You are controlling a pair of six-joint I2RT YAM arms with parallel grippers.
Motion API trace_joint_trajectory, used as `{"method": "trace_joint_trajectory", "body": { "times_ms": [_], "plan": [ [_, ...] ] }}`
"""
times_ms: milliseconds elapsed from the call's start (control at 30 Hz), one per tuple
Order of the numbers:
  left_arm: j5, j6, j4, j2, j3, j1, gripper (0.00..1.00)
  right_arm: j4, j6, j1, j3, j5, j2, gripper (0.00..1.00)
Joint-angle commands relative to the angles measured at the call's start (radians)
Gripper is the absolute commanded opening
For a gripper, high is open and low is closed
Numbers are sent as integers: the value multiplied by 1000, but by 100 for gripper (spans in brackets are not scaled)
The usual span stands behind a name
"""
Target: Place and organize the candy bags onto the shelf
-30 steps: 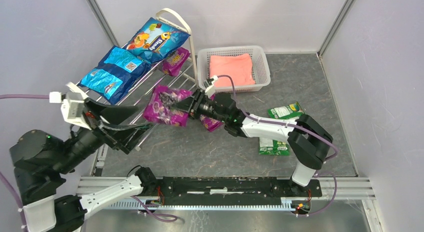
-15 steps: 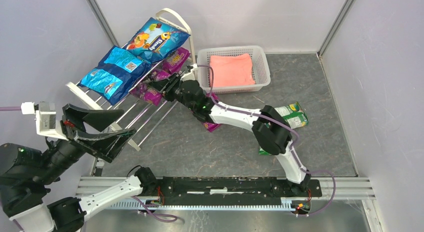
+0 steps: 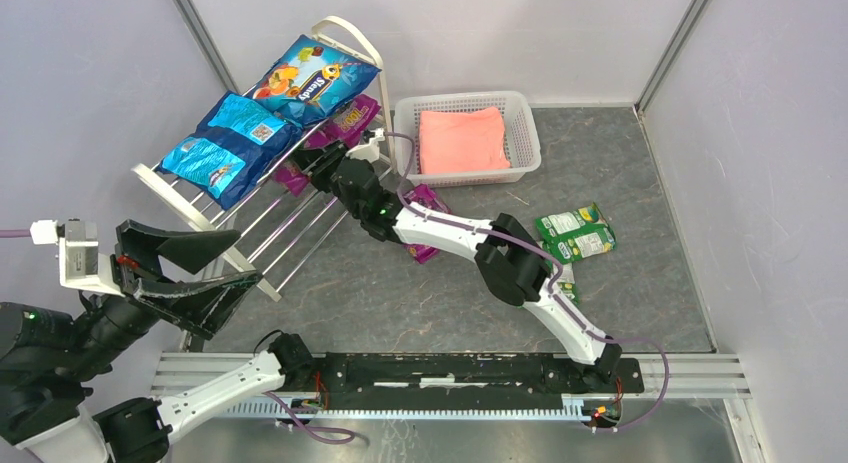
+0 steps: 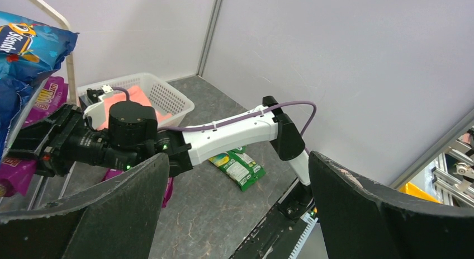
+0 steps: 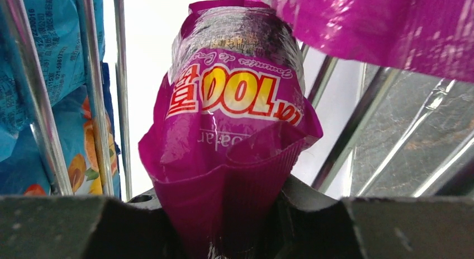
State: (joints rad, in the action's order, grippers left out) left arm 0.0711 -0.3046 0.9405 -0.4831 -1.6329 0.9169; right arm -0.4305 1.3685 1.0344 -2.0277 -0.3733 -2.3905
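The cream-white shelf (image 3: 352, 30) stands at the far left. Its upper tier holds two large blue bags (image 3: 230, 143). One purple bag (image 3: 352, 116) lies on a lower tier. My right gripper (image 3: 320, 169) reaches in among the rods, shut on a second purple bag (image 3: 293, 179); the right wrist view shows the bag's crimped end (image 5: 235, 119) pinched in that gripper (image 5: 235, 231). A third purple bag (image 3: 426, 223) lies on the floor. Green-and-white bags (image 3: 573, 233) lie at the right. My left gripper (image 3: 200, 268) is open and empty, near left.
A white mesh basket (image 3: 525, 118) with the folded pink cloth (image 3: 462, 140) stands right of the shelf. The right arm stretches across the floor's middle. Silver rods (image 5: 92, 91) and blue bags (image 5: 50, 74) close in left of the held bag.
My right gripper carried the purple bag from mid-floor up-left into the shelf's lower tier. My left arm pulled back toward the near left, still open.
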Motion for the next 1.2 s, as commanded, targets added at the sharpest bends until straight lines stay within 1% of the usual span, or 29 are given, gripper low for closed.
{"method": "trace_joint_trajectory", "body": {
  "times_ms": [0, 67, 200, 267, 333, 400, 600, 700, 867, 967, 1033, 1167],
  "plan": [
    [-38, 27, -28, 5, 10, 2, 100, -153, 14, 10, -153, -70, -40, 35],
    [-44, 25, -30, 2, 8, 1, 100, -145, 4, 10, -198, -78, -70, 35],
    [-51, 14, -39, 0, 15, 1, 100, -146, -22, 10, -191, -130, -81, 40],
    [-56, 8, -44, -2, 18, 2, 100, -159, -54, 7, -200, -130, -88, 43],
    [-59, 3, -43, -4, 18, 2, 100, -137, -82, 7, -198, -131, -84, 52],
    [-59, -2, -43, -8, 20, 2, 100, -117, -98, 3, -170, -122, -60, 57],
    [-61, -14, -44, -17, 26, 2, 100, -27, -143, 3, -36, -117, 59, 72],
    [-61, -23, -46, -22, 31, 2, 100, 26, -149, 2, 6, -109, 108, 80],
    [-67, -34, -48, -39, 37, 2, 100, 33, -138, -6, 117, -63, 180, 90],
    [-67, -39, -48, -50, 42, 2, 100, 39, -151, -11, 174, -31, 222, 94],
    [-67, -42, -48, -56, 46, 2, 100, 34, -173, -14, 219, -5, 257, 95],
    [-65, -51, -49, -70, 52, 2, 100, 41, -257, -25, 327, 77, 355, 97]
  ]
}}
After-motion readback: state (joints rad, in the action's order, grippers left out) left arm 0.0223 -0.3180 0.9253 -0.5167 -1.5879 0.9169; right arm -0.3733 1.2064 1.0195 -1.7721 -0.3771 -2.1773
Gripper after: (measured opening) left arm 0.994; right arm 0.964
